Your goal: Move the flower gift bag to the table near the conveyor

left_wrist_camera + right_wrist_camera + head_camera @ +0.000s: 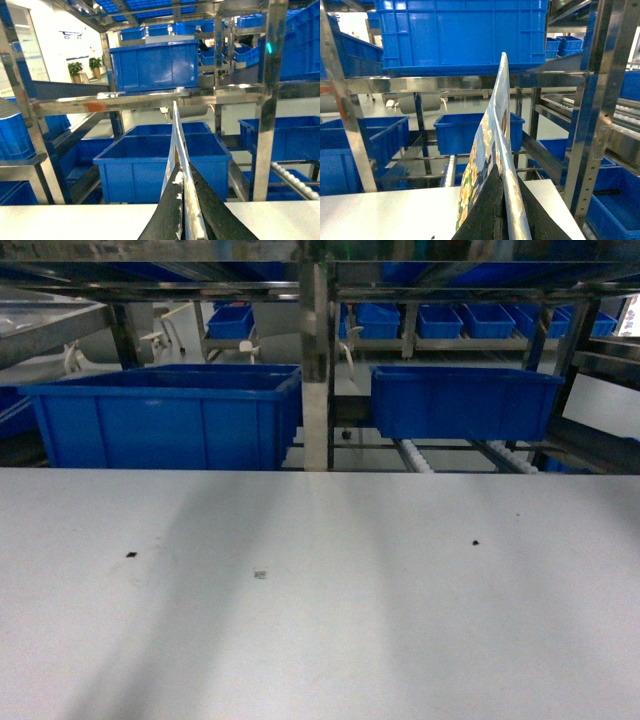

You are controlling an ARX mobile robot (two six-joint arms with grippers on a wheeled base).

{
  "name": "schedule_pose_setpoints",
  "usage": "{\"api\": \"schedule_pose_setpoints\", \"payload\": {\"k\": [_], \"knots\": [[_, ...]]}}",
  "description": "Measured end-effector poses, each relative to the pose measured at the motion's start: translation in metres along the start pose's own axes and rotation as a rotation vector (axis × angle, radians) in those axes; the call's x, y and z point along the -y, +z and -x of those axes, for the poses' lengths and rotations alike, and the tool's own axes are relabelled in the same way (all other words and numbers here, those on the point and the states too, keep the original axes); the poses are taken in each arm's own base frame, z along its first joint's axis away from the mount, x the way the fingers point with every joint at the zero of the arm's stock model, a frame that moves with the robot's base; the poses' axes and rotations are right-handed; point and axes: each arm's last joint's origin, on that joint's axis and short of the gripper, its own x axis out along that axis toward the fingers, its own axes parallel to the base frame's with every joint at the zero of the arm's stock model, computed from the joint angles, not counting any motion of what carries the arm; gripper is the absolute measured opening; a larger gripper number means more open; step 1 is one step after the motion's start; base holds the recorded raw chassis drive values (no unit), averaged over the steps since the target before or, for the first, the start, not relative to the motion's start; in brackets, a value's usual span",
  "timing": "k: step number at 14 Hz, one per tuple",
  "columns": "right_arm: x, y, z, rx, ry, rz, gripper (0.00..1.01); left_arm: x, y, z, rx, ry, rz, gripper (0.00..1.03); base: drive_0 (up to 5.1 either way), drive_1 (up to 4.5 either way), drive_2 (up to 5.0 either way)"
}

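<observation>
A wide white table (330, 620) is seen before the steel roller conveyor (318, 360) loaded with blue bins (165, 415). The flower gift bag (490, 150) is pinched by the right gripper (501, 220) and a separate flat item, seen edge-on, by the left gripper (184, 210); both are cut off below.

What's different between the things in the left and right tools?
The flat item in the left tool shows a white edge; the flower gift bag in the right tool shows a floral-printed face. The flat item looks narrower than the bag. Both stand upright, pinched from below.
</observation>
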Motion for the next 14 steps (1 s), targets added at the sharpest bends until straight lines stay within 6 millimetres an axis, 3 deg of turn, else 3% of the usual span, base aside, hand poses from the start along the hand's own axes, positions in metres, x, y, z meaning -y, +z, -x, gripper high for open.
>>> {"api": "schedule_pose_setpoints", "payload": {"k": [9,14], "knots": [[0.0000,0.0008,0.0004,0.007,0.000,0.000,0.02,-0.0005,0.0010,0.0006,0.007,0.004,-0.002,0.02,-5.0,1.44,3.2],[-0.0001,0.0006,0.0005,0.003,0.000,0.000,0.02,-0.0004,0.0005,0.0005,0.003,0.003,-0.002,0.02,0.0,4.38,-4.3]]}}
